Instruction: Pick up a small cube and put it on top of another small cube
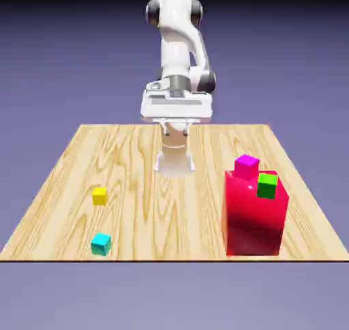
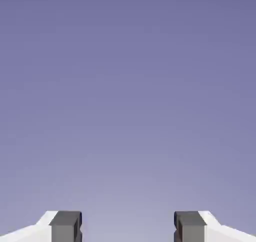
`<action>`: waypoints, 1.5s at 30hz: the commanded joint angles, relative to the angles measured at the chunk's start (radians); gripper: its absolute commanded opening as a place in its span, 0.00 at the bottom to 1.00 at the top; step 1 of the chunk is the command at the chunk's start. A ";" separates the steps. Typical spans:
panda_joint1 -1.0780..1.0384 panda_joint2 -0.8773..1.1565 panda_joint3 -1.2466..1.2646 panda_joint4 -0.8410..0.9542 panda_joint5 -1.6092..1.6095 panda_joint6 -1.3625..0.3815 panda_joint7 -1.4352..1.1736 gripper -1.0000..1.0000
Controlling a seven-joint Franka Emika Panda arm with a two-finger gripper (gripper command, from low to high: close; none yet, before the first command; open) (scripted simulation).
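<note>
The small yellow cube [image 1: 99,196] lies on the wooden table [image 1: 136,158] toward the exterior view's left. The small green cube [image 1: 267,185] sits on top of the big red block [image 1: 254,214] at the exterior view's right. My gripper [image 1: 176,127] hangs high above the table's far middle, well away from both cubes. In the hand view the gripper [image 2: 128,228] stands open, its two grey fingertips [image 2: 65,226] wide apart, with only plain blue-violet backdrop between them. No cube shows in the hand view.
A magenta cube [image 1: 247,163] also sits on the red block, behind the green one. A cyan cube [image 1: 101,244] lies near the table's front edge, at the exterior view's left, in front of the yellow cube.
</note>
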 commanded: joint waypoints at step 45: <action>-0.312 1.425 -0.258 0.861 -0.368 -1.483 -0.268 0.50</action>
